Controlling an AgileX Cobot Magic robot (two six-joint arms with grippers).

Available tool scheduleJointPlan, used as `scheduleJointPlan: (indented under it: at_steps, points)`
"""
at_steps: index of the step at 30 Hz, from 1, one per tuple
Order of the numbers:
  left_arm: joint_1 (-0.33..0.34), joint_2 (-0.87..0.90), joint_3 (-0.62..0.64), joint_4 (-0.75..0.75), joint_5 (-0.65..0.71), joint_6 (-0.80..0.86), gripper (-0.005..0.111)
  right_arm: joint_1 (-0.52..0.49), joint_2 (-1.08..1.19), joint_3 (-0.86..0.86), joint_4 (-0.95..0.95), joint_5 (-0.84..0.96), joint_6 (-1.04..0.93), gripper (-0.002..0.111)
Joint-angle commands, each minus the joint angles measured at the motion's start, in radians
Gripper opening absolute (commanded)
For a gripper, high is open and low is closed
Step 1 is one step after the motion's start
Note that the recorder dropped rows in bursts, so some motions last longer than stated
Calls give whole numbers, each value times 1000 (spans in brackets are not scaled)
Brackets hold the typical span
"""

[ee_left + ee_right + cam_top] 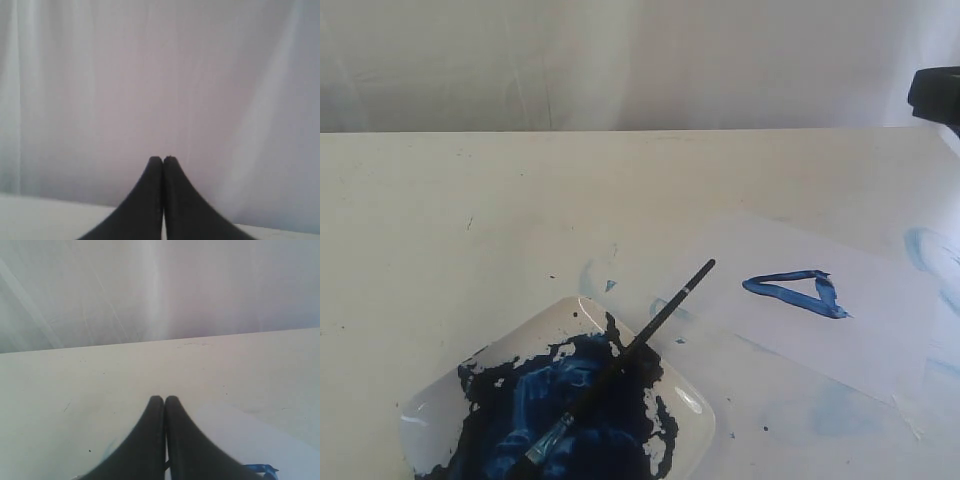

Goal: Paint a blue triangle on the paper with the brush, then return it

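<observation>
A white cloth backdrop with soft vertical folds hangs behind a cream table, whose top carries small dark specks. The light is soft and even.

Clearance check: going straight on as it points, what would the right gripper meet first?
The black right gripper looks free over the cream table; likely the white curtain first, though depth is unclear.

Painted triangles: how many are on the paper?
1: the blue triangle on the paper, right of the dish where the brush rests. Nothing seems hidden.
</observation>
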Motion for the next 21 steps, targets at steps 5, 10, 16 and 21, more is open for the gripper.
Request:
scheduleJointPlan:
  at_steps: [5,10,16,21]
  points:
    - [-2,-16,12,-1021,331,896,0,-6,-6,3,-8,-3,3,0]
    - [-2,-18,12,-995,314,1031,0,-6,-6,3,-8,-3,3,0]
    - [-2,-18,16,-998,312,1048,0,-6,-6,3,-8,-3,3,0]
    - [-2,-18,133,-1426,229,1693,0,-6,-6,3,-8,-3,3,0]
